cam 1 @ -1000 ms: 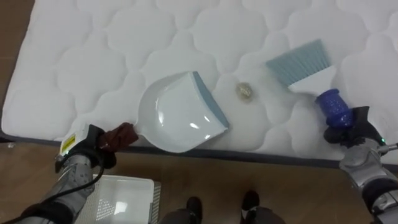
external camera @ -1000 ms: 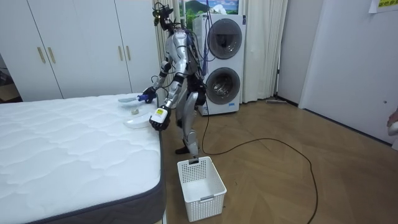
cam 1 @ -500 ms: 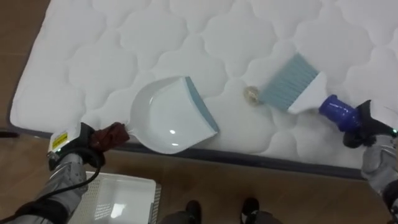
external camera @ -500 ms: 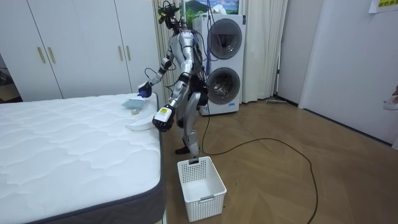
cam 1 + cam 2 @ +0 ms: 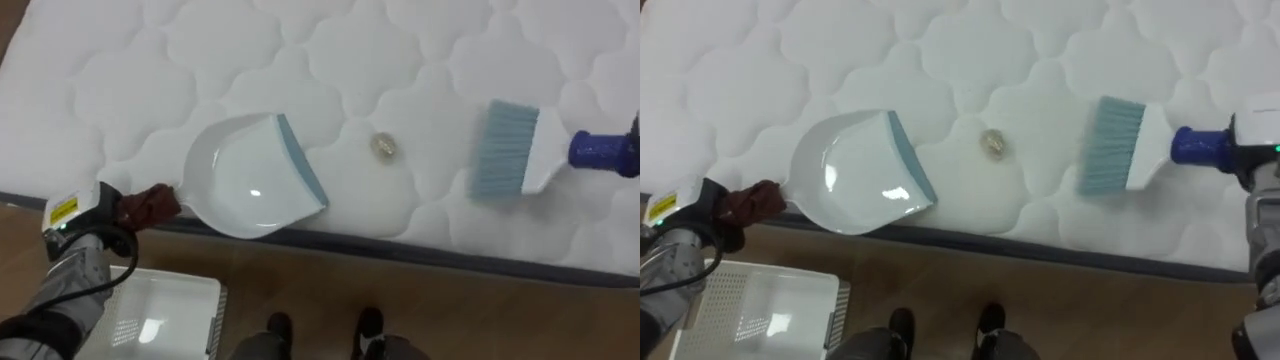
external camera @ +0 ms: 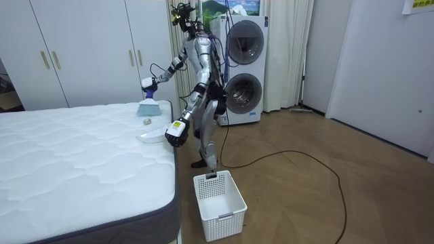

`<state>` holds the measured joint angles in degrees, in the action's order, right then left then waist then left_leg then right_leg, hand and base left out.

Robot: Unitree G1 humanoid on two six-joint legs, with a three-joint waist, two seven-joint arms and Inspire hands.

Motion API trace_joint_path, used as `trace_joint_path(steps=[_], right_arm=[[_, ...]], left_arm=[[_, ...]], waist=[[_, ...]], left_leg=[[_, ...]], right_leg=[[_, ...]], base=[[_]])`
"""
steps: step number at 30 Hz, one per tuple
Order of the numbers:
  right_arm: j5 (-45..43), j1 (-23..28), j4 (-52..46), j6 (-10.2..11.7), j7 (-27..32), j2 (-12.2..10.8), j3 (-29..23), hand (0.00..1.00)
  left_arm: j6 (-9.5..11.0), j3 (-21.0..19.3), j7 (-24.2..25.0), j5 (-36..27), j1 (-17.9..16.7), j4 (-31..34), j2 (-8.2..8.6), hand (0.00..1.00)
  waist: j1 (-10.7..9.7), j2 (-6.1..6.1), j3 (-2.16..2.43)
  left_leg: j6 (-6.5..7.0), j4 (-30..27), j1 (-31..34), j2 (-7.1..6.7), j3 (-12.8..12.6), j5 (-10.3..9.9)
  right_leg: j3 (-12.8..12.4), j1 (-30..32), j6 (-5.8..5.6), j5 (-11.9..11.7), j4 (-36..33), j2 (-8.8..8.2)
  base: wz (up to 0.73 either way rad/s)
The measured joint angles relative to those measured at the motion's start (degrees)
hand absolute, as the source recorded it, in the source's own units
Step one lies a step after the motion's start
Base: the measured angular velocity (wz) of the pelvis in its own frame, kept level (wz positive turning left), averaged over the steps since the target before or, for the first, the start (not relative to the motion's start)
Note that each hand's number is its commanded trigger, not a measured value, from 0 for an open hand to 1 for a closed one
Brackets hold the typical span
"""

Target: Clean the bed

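A small crumpled beige scrap (image 5: pixel 384 146) lies on the white quilted mattress (image 5: pixel 200 60) near its front edge. To its left rests a white dustpan (image 5: pixel 245 180) with a blue-grey lip, mouth facing the scrap. My left hand (image 5: pixel 95 215) is shut on the pan's brown handle, just off the mattress edge. A brush (image 5: pixel 510 148) with pale blue bristles and a blue handle is off to the scrap's right, bristles pointing left, a clear gap between them. My right hand (image 5: pixel 1250 145) is shut on that handle. In the room view the brush (image 6: pixel 146 103) is held above the bed.
A white slatted basket (image 5: pixel 160 315) stands on the wooden floor below my left arm, close to the bed's edge. I stand at the bed's side. Stacked washing machines (image 6: pixel 243 68) and white cupboards (image 6: pixel 88 51) are behind me.
The brush has swung away from the scrap to the right and lifted, with my right arm raised. The dustpan has moved a little left, away from the scrap, which stays put; the camera has shifted.
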<state>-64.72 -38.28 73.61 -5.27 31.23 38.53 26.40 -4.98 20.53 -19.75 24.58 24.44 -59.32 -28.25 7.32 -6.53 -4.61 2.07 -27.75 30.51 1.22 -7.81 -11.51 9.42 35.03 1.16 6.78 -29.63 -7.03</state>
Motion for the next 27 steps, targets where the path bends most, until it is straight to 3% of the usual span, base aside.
trace_joint_path(steps=[5,15,27], right_arm=[[-5.0,-0.2,-3.8,-1.9,0.0,0.0,2.1,1.0],[-14.9,-2.5,-10.0,-3.1,-0.2,0.0,6.1,1.0],[-19.0,-2.5,-19.1,-4.8,-6.1,0.0,6.2,1.0]], left_arm=[[-0.2,0.0,0.1,1.8,0.1,0.4,-0.02,1.0],[-1.4,0.1,0.1,4.0,0.5,0.7,-0.32,1.0],[-4.2,-0.2,-1.2,12.4,-0.4,3.7,-2.08,1.0]], waist=[[0.8,-0.52,0.06],[0.7,-2.33,0.04],[-0.5,-2.25,0.11]], left_leg=[[-0.09,0.0,-0.1,0.08,-0.1,0.1],[-0.11,0.4,-0.9,0.13,-0.2,0.0],[-0.1,0.3,-0.7,0.55,-0.4,0.1]], right_leg=[[0.1,0.0,0.0,-0.2,0.1,0.14],[0.2,-1.1,-0.03,-0.6,1.0,0.39],[0.9,-2.0,-0.09,-1.3,3.0,1.03]], base=[[0.0],[0.0],[0.0]])
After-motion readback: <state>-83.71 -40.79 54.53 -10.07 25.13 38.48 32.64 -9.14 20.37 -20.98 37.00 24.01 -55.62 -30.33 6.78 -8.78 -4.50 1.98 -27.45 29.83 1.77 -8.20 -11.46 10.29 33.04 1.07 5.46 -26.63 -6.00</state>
